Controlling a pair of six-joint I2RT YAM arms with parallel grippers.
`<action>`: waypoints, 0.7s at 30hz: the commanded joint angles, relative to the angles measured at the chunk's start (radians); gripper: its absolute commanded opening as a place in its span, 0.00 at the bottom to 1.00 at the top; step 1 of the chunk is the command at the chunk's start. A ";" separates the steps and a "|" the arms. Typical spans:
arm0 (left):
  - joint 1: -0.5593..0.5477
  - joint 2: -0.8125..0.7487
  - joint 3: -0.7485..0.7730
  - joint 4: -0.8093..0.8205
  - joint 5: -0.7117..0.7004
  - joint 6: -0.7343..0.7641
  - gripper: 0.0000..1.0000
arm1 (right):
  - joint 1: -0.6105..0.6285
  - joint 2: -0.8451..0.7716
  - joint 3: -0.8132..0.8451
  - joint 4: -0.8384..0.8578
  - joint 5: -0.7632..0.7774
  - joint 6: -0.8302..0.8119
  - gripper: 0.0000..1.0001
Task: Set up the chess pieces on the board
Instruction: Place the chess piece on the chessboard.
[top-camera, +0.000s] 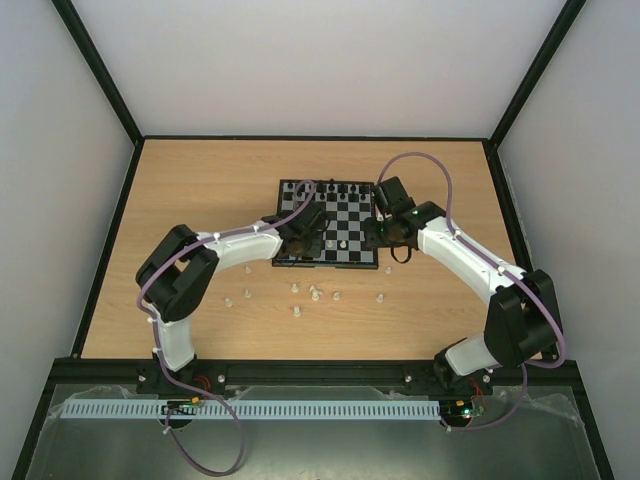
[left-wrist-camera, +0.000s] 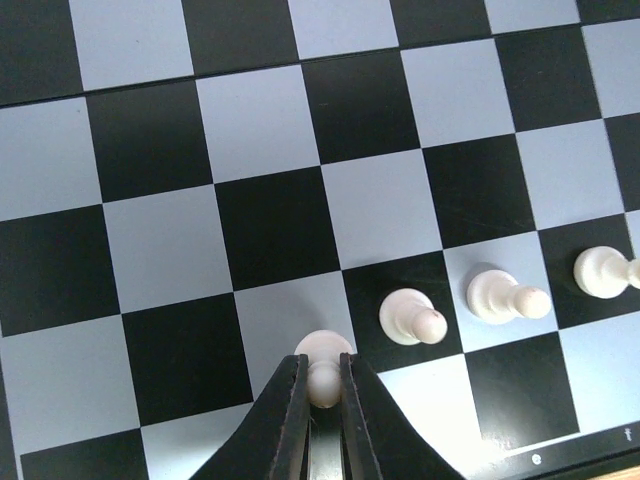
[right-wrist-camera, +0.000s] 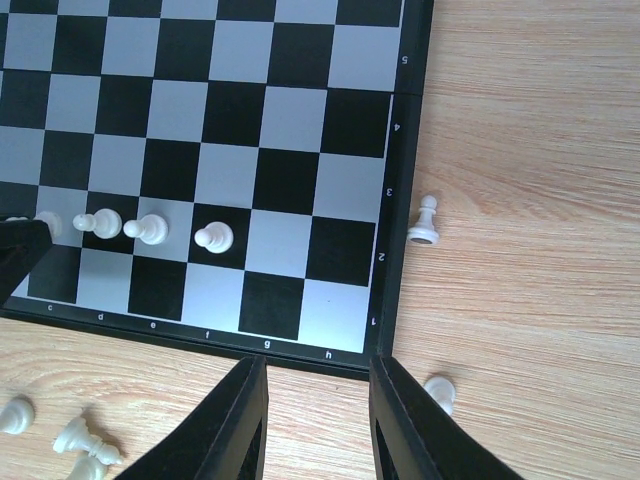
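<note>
The board (top-camera: 352, 214) lies mid-table, and black figures (top-camera: 335, 187) stand on its far row. My left gripper (left-wrist-camera: 322, 362) is shut on a white pawn (left-wrist-camera: 323, 347) whose base is over a pale square of the board (left-wrist-camera: 260, 220), in line with three white pawns (left-wrist-camera: 410, 316) standing to its right. My right gripper (right-wrist-camera: 320, 375) is open and empty, over bare wood just off the board's near right corner (right-wrist-camera: 400, 300). The row of white pawns (right-wrist-camera: 213, 237) also shows in the right wrist view.
Several loose white pieces (top-camera: 316, 293) lie on the wood in front of the board. One white pawn (right-wrist-camera: 424, 222) lies on its side just right of the board, and another (right-wrist-camera: 438, 390) lies beside my right finger. More white pieces (right-wrist-camera: 80, 437) lie at the lower left.
</note>
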 joint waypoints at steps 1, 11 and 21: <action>-0.005 0.035 0.029 -0.002 -0.016 -0.002 0.08 | -0.008 -0.021 -0.010 -0.025 -0.014 -0.007 0.29; -0.003 0.063 0.036 -0.007 -0.040 0.000 0.13 | -0.010 -0.011 -0.007 -0.021 -0.023 -0.008 0.29; 0.005 0.056 0.044 -0.014 -0.046 0.002 0.31 | -0.011 -0.011 -0.008 -0.023 -0.023 -0.008 0.29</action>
